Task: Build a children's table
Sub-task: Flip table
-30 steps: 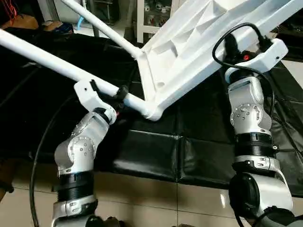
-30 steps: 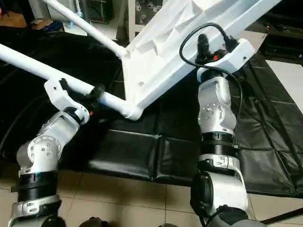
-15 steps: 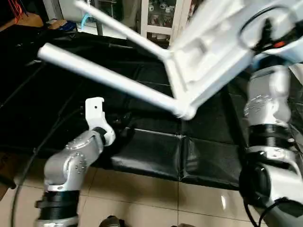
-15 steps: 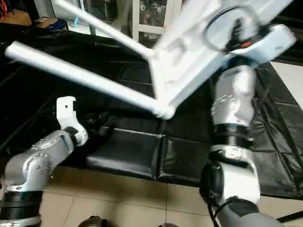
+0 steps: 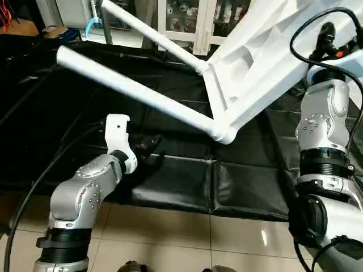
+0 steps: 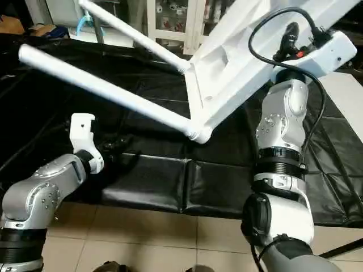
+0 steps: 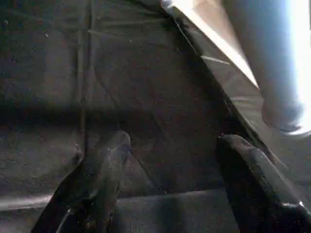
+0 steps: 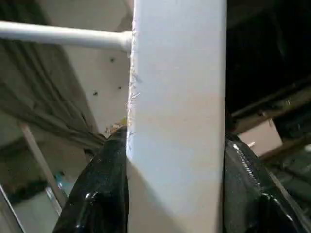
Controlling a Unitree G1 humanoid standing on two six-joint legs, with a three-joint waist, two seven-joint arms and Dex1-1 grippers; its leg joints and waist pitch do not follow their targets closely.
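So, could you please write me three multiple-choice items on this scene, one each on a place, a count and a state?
1. Where is the left gripper?
A. clamped on a leg
B. low over the black cover, below the near leg
C. on the floor tiles

2. How many legs are fitted to the tabletop?
A. none
B. two
C. four

3. What is the right gripper doing?
A. gripping the tabletop's edge
B. hanging open
C. holding a loose leg

Answers: B, its fingers frame bare cover; B, two tubes leave the corners; A, fingers flank the white edge.

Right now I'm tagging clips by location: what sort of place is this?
Probably an indoor lab or workshop: a black-covered work surface on a tiled floor, shelving with small items behind, and the children's table under assembly.
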